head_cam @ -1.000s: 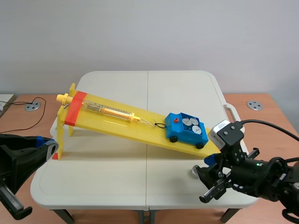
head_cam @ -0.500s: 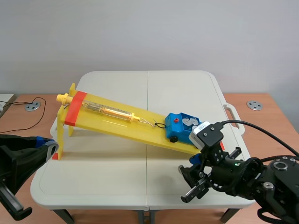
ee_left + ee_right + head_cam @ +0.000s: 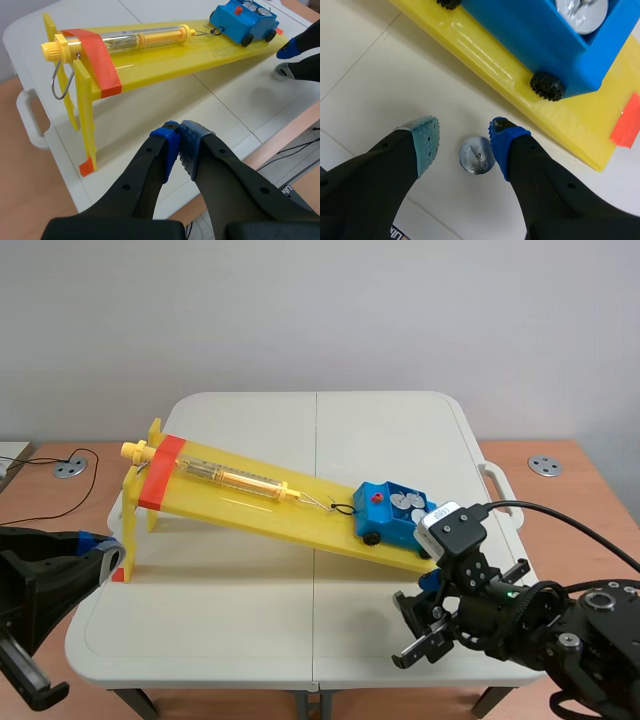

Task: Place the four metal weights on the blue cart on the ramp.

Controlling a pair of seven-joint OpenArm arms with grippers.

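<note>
A blue cart [image 3: 395, 517] sits low on the yellow ramp [image 3: 250, 502], with round metal weights [image 3: 405, 503] in its tray. In the right wrist view one weight [image 3: 476, 155] lies flat on the white table beside the ramp [image 3: 485, 47], just below the cart [image 3: 545, 45]. My right gripper [image 3: 464, 141] is open and straddles that weight, its blue pad [image 3: 502, 142] close against it. The arm hides this weight in the scene view, where the right gripper [image 3: 425, 602] hovers low. My left gripper [image 3: 179, 142] is shut on nothing, near the ramp's raised end.
A spring scale [image 3: 245, 480] lies along the ramp, hooked by wire to the cart. Orange-red tape [image 3: 160, 472] bands the ramp's raised end. The table's front edge [image 3: 300, 680] runs below both grippers. A table handle [image 3: 497, 480] juts out at the right.
The right arm swung left along the table's front, then eased slightly back right. The loose weight, visible beside the gripper a second ago, is now covered by it. The left arm kept still.
</note>
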